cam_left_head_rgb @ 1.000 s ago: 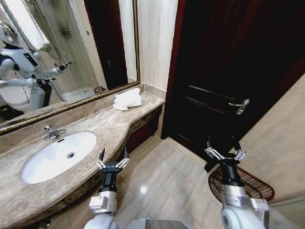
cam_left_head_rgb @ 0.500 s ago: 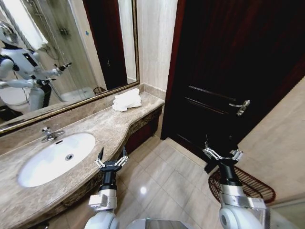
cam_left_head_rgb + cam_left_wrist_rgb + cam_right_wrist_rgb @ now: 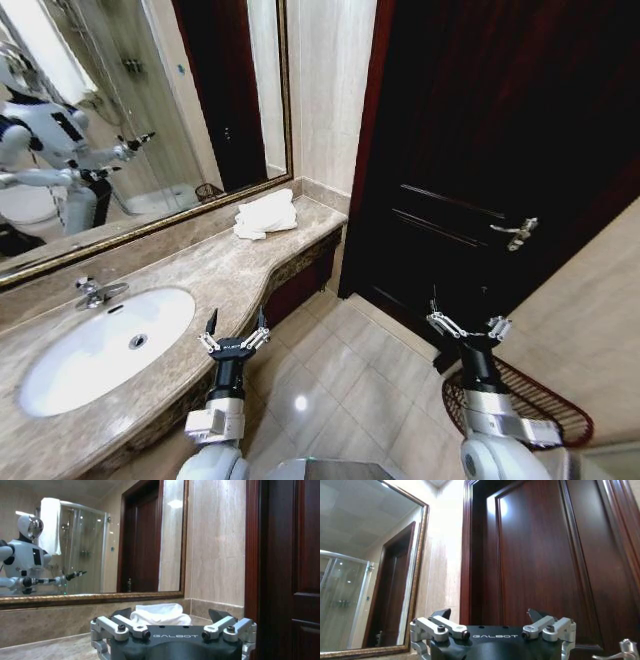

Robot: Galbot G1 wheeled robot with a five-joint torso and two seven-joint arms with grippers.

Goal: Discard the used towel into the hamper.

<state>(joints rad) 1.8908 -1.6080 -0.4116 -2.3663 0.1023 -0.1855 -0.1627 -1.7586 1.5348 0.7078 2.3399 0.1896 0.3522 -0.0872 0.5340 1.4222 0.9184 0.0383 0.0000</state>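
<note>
The folded white towel (image 3: 266, 213) lay on the far end of the counter (image 3: 215, 265); the hamper (image 3: 528, 400) stood on the floor by the door. Left gripper (image 3: 234, 331) and right gripper (image 3: 466, 322) hung wide, empty. Soft and light, the towel probably suited a pinch on its top fold.

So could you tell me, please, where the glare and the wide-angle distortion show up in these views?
Head view: a bright spot of glare on the floor tiles; the door and mirror edges lean with wide-angle distortion. Left wrist view: a light glares in the mirror above the white towel. Right wrist view: a soft sheen on the door panel.
</note>
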